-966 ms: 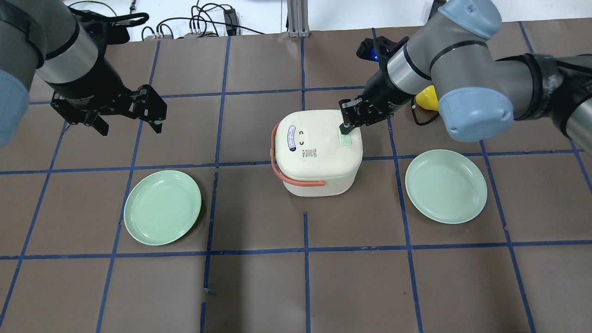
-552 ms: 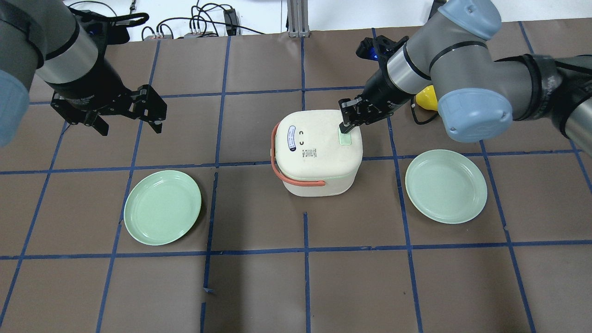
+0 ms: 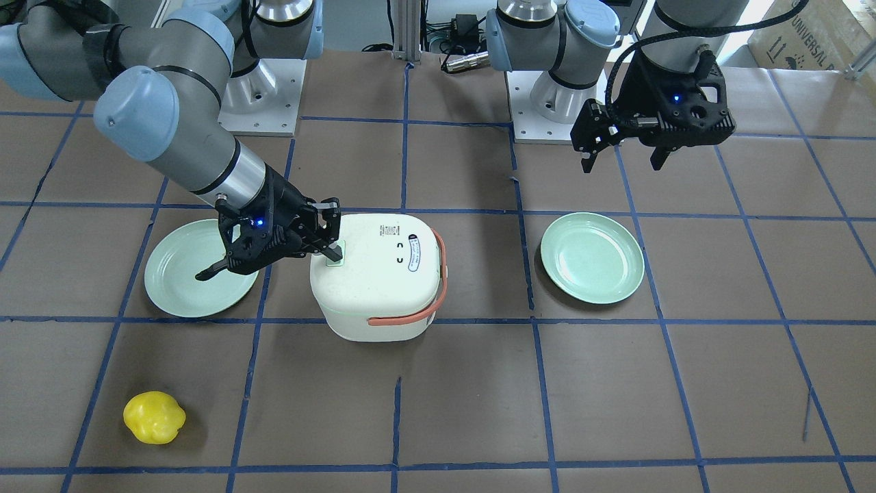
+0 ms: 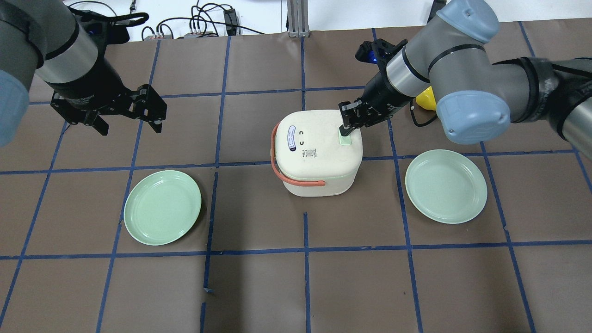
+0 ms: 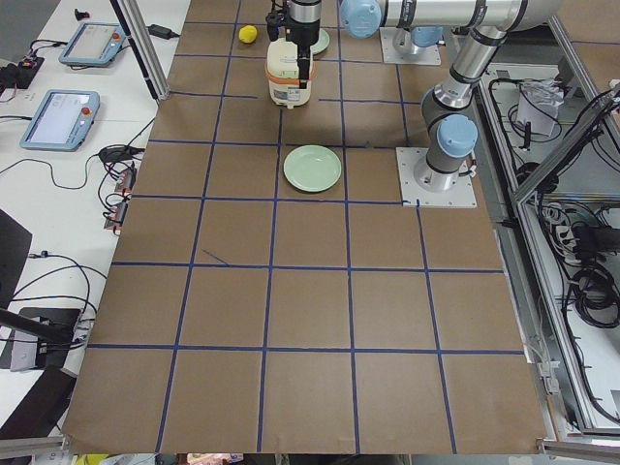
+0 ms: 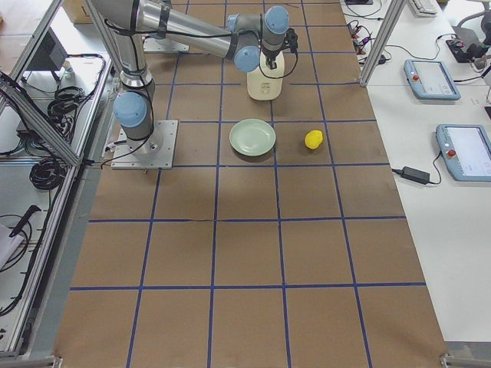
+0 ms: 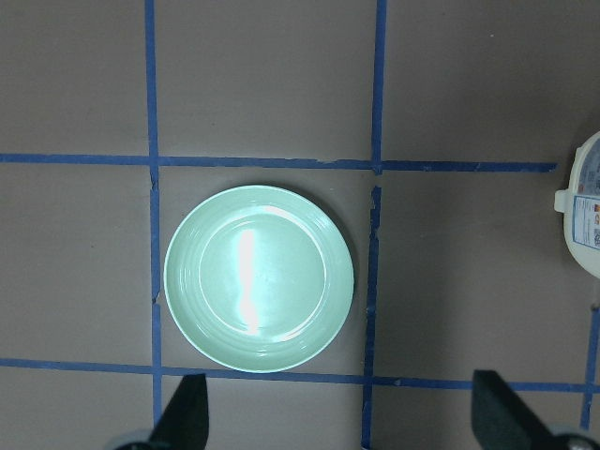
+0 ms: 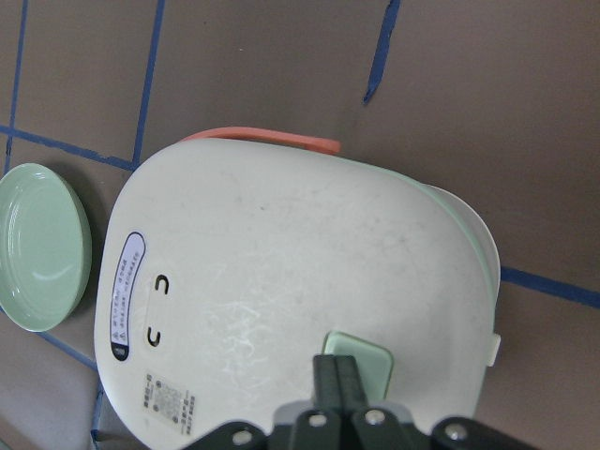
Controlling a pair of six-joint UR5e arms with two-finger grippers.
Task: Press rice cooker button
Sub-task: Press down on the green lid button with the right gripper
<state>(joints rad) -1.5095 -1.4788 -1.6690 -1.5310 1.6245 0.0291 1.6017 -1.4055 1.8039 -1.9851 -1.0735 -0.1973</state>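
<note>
The rice cooker (image 4: pixel 314 152) stands upright and unheld on the surface (image 4: pixel 259 286) between two pale green plates (image 4: pixel 163 207), so a slanted push could slide or tip it toward its strap handle (image 4: pixel 276 172). The right gripper (image 4: pixel 344 130), fingers pinched together on nothing, bears on the cooker's lid (image 4: pixel 319 138), while the left gripper (image 4: pixel 128 125), spread wide, hangs well clear of the cooker and cannot steady it. The tip rests at one edge of the small green button (image 8: pixel 367 361), so it may skid onto bare lid and leave it unpressed.
</note>
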